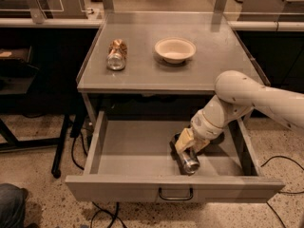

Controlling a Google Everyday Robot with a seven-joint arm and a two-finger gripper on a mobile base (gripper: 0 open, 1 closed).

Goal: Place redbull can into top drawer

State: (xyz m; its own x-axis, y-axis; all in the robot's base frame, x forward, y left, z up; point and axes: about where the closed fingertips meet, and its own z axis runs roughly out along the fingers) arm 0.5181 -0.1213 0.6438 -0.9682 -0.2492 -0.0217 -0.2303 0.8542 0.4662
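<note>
Redbull can [191, 165], slim blue-and-silver metal, lay low in the grey metal top drawer [133, 148], near the middle of its front, maybe so it could be let go. The gripper [190, 149] was closed around it. On the grey desk [213, 65] lay a brown-gold can [116, 54] near the left edge, then a cream bowl [175, 49]. Speckled floor [47, 194] below.

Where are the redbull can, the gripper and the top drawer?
redbull can [190, 164]: camera view, silver end.
gripper [188, 149]: camera view, tip, over the can inside the drawer.
top drawer [118, 189]: camera view, front panel.
</note>
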